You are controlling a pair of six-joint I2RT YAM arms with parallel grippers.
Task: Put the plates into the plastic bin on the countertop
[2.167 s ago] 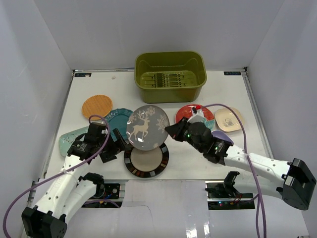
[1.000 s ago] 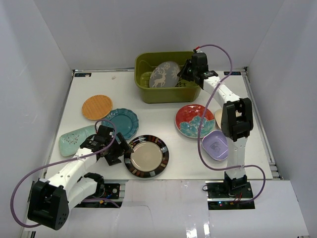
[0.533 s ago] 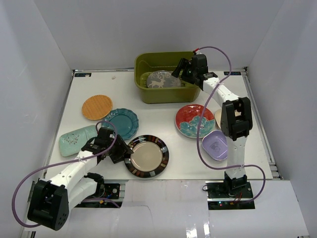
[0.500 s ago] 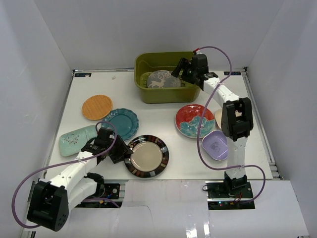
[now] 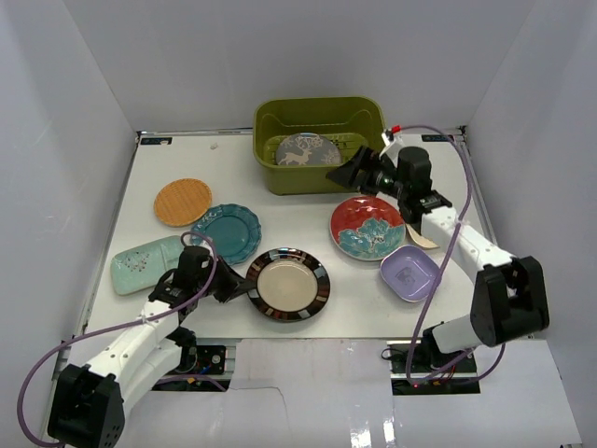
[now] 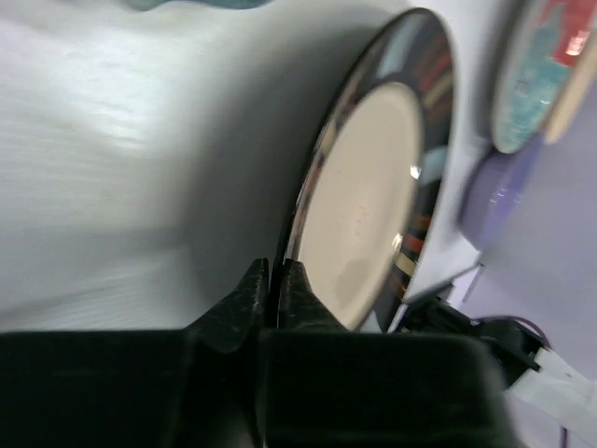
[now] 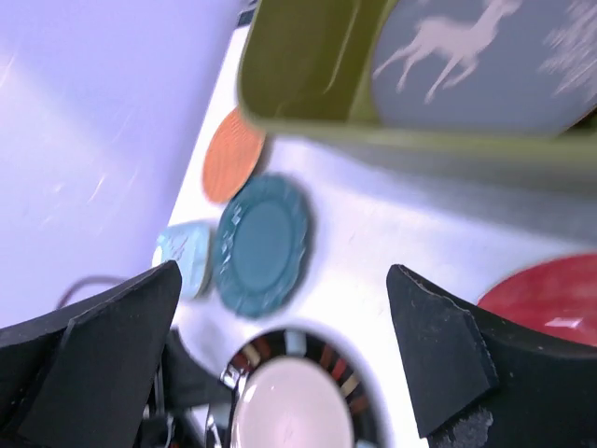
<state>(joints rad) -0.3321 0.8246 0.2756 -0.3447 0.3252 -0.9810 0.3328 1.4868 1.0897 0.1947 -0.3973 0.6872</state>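
Observation:
The dark-rimmed beige plate (image 5: 287, 284) sits near the countertop's (image 5: 308, 210) front edge. My left gripper (image 5: 244, 283) is shut on its left rim, and in the left wrist view the fingers (image 6: 244, 291) pinch the plate (image 6: 373, 205) edge. The grey deer plate (image 5: 308, 149) lies inside the olive plastic bin (image 5: 280, 177). My right gripper (image 5: 343, 174) hangs open and holds nothing just in front of the bin. Through its jaws (image 7: 284, 280) I see the bin (image 7: 308, 84), deer plate (image 7: 485, 56) and beige plate (image 7: 294, 411).
Orange (image 5: 183, 201), teal (image 5: 227, 231) and mint oblong (image 5: 140, 264) plates lie at the left. The red flowered plate (image 5: 367, 227), lavender dish (image 5: 410, 273) and a cream dish (image 5: 424, 233), partly hidden by the right arm, lie at the right.
My right gripper opened, left the deer plate lying in the bin and drew back out toward the front. My left gripper shut on the dark-rimmed plate's rim, and that plate shifted slightly right.

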